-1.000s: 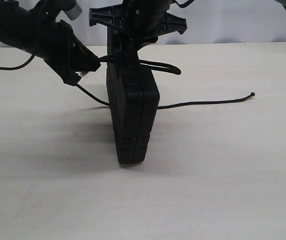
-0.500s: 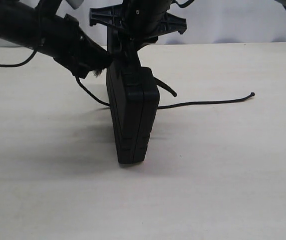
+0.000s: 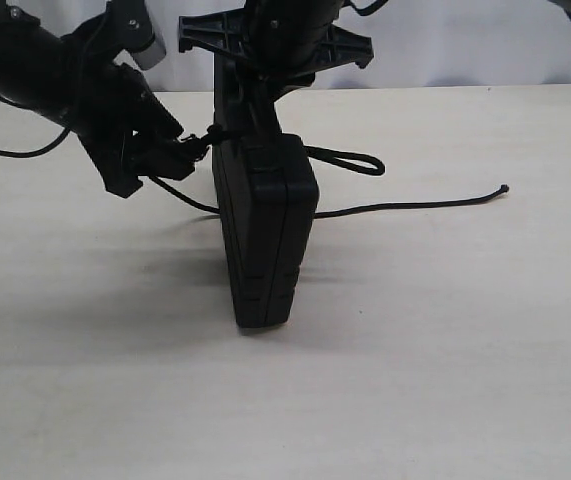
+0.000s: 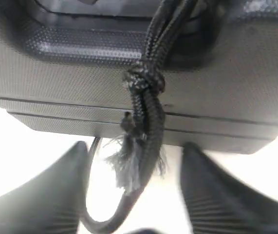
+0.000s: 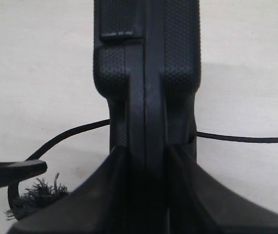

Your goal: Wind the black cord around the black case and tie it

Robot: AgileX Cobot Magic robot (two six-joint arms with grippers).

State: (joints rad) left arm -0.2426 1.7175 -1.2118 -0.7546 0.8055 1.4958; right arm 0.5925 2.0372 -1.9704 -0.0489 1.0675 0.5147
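The black case (image 3: 265, 240) stands on its narrow edge at the table's middle. My right gripper (image 3: 250, 118) comes down from above and is shut on the case's upper end; the right wrist view shows its fingers (image 5: 104, 185) pressed to both faces of the case (image 5: 146, 73). The black cord (image 3: 415, 206) runs past the case and trails right, with a loop (image 3: 350, 158) behind it. A knot (image 4: 146, 83) and frayed tip (image 4: 129, 165) hang against the case (image 4: 56, 83). My left gripper (image 3: 187, 152) is open, its fingers (image 4: 46, 195) either side of the dangling cord end.
The pale table (image 3: 445, 350) stretches around the case, and the cord's far tip (image 3: 505, 188) lies at the right. The left arm's thick cable (image 3: 5, 150) hangs at the far left. A white wall (image 3: 465, 40) runs behind the table.
My left gripper pushed in against the case half a second ago and has now backed off to the left. The cord loop to the right of the case has shifted and reappeared longer.
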